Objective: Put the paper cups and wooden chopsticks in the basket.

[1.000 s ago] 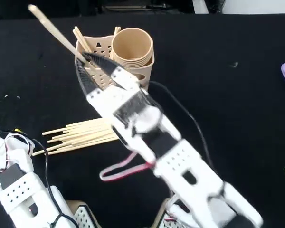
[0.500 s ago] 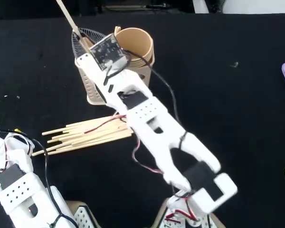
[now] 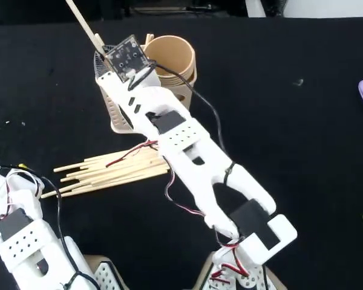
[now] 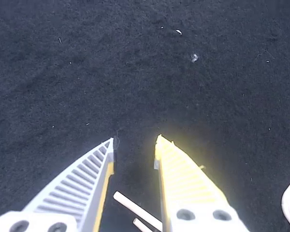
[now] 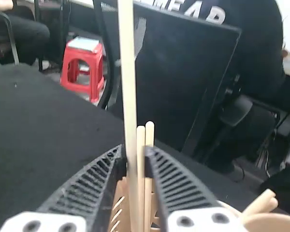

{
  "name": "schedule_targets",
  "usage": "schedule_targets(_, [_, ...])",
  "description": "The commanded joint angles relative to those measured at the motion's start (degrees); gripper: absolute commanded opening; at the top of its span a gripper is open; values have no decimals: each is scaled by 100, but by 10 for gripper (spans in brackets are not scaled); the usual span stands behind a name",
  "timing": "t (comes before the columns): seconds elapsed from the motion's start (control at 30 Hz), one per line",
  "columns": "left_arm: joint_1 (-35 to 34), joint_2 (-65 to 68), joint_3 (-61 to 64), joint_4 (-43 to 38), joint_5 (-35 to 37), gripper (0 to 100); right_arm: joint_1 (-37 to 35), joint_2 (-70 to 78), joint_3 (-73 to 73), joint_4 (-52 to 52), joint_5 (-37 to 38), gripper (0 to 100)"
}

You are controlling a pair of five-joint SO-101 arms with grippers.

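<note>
Right tool [image 5: 133,151] opening around wooden chopstick [image 5: 127,72]; long axis near upright, lower end inside basket [image 3: 118,118] by surface's far edge. Paper cups [image 3: 169,57] stacked inside basket. Loose chopsticks [image 3: 106,172] lie toward near-left corner. Left tool [image 4: 134,140] released, holding nothing.

Your right arm [image 3: 193,157] slants across the middle of the table [image 3: 302,133], covering the basket [image 3: 118,118] and the inner ends of the loose chopsticks [image 3: 97,174]. The chopstick [image 3: 85,24] it is releasing juts up over the basket, and paper cups [image 3: 169,57] fill the basket's right half. Right of the arm, you have open passage.
</note>
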Motion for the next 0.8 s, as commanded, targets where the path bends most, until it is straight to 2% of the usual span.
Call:
schedule_targets(0.0, [13, -88, -163, -105, 53, 148, 88, -101, -558, 378, -35, 103])
schedule_targets(0.17, [13, -88, -163, -105, 53, 148, 79, -391, -760, 756, -35, 86])
schedule_targets(0.27, [13, -88, -163, -97, 53, 148, -9, -1033, -778, 1354, -26, 86])
schedule_targets(0.37, [13, -88, -163, -105, 53, 148, -176, -1930, -778, 2629, -18, 86])
schedule_targets(0.6, [13, -88, -163, -105, 53, 148, -633, -3521, -514, 6796, 79, 85])
schedule_targets(0.67, [13, -88, -163, -114, 53, 148, -598, -3521, -48, 7314, 510, 86])
schedule_targets(0.77, [13, -88, -163, -123, 53, 148, -448, -3398, 1182, 7077, 1108, 129])
